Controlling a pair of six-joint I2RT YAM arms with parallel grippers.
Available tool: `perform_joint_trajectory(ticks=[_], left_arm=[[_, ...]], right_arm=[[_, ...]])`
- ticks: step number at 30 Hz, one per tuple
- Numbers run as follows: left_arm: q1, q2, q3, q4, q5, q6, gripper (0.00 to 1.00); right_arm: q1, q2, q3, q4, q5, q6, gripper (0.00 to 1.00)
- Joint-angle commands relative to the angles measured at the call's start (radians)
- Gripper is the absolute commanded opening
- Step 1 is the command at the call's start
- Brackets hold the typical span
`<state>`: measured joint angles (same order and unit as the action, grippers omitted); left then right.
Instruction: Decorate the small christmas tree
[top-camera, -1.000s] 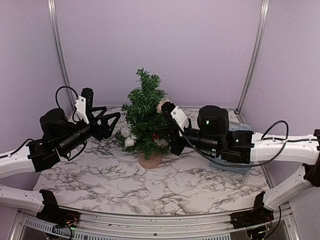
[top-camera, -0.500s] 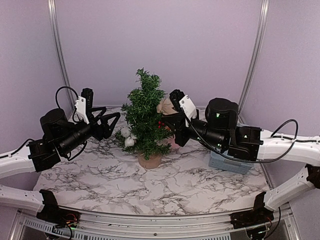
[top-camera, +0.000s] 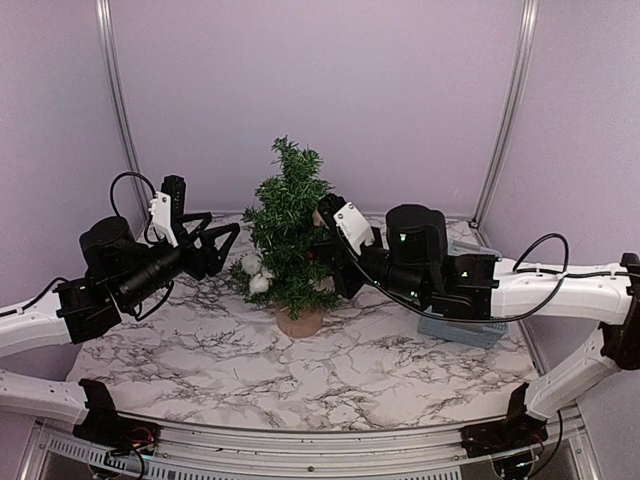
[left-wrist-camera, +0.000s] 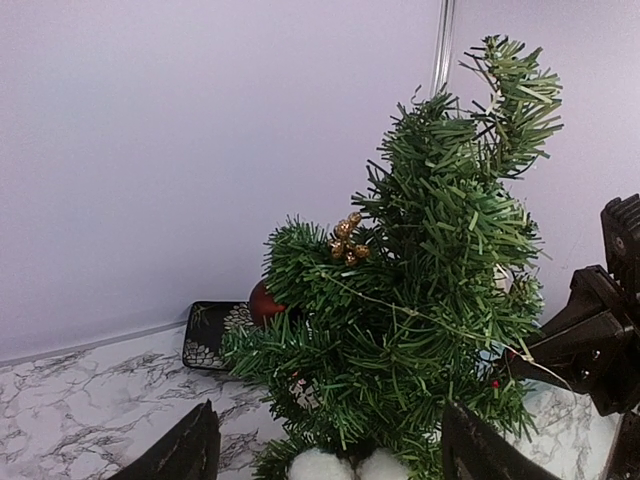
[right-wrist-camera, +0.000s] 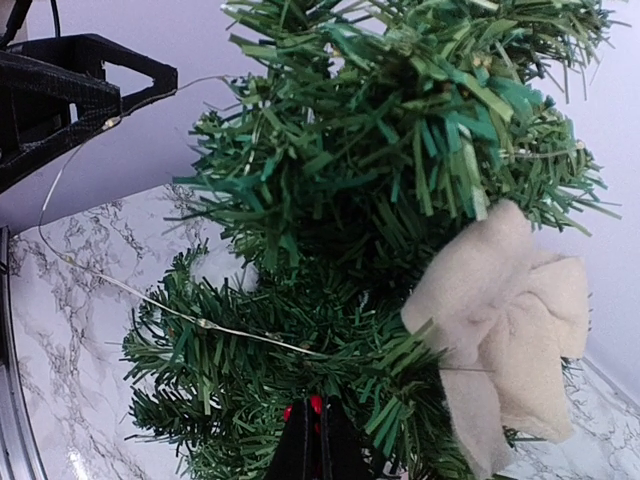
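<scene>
Desk: Location of the small christmas tree (top-camera: 290, 235)?

Operator: I see it upright at the centre of the marble worktop (top-camera: 330, 380), on its round tan base (top-camera: 299, 322). It stands between the two arms.

Desk: Left arm?

Operator: The left gripper (top-camera: 228, 245) hangs just left of the tree, level with the lower branches and clear of them. Its jaws are spread wide and I see nothing in them.

Desk: Right arm?

Operator: The right gripper (top-camera: 325, 255) is pushed into the branches on the tree's right side. Its jaws are pressed together, with a small red ornament (right-wrist-camera: 303, 408) pinched at the tips. A thin wire (right-wrist-camera: 200, 322) crosses the branches just above them. I cannot tell whether it joins the ornament.

Desk: Items on the tree?

Operator: I read a cream bow (right-wrist-camera: 510, 320) on the right side, a gold berry cluster (left-wrist-camera: 347, 240) higher up, a red ball (left-wrist-camera: 265, 300) at the back and white balls (top-camera: 258, 283) low on the left.

Desk: Other items?

Operator: A blue tray (top-camera: 470, 330) lies under the right arm. A dark tray (left-wrist-camera: 210, 335) sits behind the tree by the wall.
</scene>
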<state>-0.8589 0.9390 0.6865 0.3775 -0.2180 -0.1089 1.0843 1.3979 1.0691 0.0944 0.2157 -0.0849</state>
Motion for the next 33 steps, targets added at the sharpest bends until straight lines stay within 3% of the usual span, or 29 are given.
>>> perform_joint_trajectory(ticks=[1, 10, 21, 33], left_arm=[[0.007, 0.003, -0.007, 0.037, 0.003, 0.011, 0.77], [0.010, 0.009, -0.005, 0.037, 0.005, 0.014, 0.77], [0.011, 0.003, -0.005, 0.037, 0.010, 0.009, 0.77], [0.011, 0.010, -0.004, 0.037, 0.017, 0.003, 0.77]], right_arm=[[0.005, 0.016, 0.038, -0.009, 0.031, -0.015, 0.00], [0.005, 0.029, 0.046, -0.032, 0.033, -0.028, 0.00], [0.006, -0.001, 0.043, -0.044, -0.018, -0.016, 0.07], [0.007, -0.036, 0.040, -0.044, -0.029, -0.003, 0.35]])
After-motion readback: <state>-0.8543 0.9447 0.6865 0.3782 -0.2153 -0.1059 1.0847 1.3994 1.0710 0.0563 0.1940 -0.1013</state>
